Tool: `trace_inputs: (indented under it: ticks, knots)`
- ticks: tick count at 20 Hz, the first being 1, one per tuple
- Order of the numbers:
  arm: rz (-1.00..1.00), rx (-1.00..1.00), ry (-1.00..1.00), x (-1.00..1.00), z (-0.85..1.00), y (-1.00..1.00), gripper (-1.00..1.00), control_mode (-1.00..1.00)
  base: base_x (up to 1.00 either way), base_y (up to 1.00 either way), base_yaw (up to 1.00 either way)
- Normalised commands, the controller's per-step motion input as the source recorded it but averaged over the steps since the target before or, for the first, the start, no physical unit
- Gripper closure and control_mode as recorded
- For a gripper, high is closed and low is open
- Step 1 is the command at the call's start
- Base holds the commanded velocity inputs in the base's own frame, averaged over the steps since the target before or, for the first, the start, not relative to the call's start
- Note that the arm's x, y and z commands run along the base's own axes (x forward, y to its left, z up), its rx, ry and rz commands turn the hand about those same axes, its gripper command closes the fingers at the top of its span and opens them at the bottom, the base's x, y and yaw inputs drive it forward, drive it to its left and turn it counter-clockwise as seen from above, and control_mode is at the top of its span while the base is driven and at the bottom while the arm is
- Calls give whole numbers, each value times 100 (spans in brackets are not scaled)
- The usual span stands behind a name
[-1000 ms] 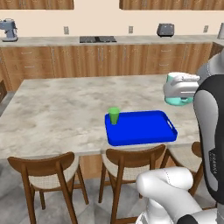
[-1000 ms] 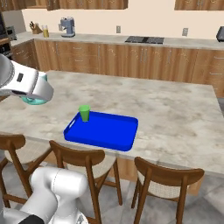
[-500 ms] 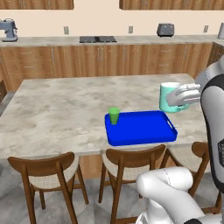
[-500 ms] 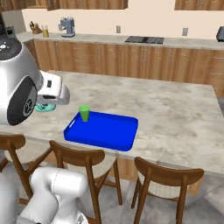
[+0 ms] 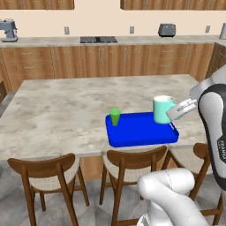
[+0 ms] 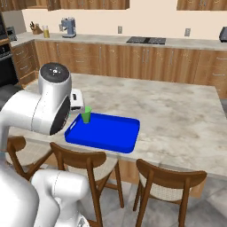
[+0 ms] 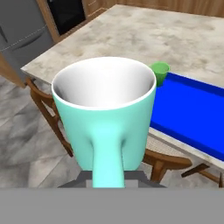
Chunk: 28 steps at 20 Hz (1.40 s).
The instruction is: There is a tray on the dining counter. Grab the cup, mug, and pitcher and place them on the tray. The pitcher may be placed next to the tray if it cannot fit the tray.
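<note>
While mug rides upright in gripper, arm has swung it from off counter's right end toward tray, still short of it; means carry nearly done, lowering and release likely next. Jaws clamped on mug handle, handle toward hand, open mouth up. Mug hangs in air on robot's side of tray, not yet resting. Cup stands on tray's left rear corner, well apart from mug. Counter under tray
</note>
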Motion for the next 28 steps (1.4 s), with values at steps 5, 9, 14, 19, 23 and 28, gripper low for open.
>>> trace_inputs:
  ticks: [5, 9, 14, 19, 23, 28]
  knots:
    - [5, 0, 0, 39, -30, 0, 100, -100, 0, 0, 0]
    - [2, 0, 0, 56, -31, 0, 100, -100, 0, 0, 0]
    - [4, 0, 0, 63, -51, 0, 100, -100, 0, 0, 0]
    - [5, 0, 5, 74, -63, 0, 100, -100, 0, 0, 0]
    - [4, 0, 10, 91, -56, 2, 100, -100, 0, 0, 0]
    - [3, 0, 13, 81, -47, 10, 100, -100, 0, 0, 0]
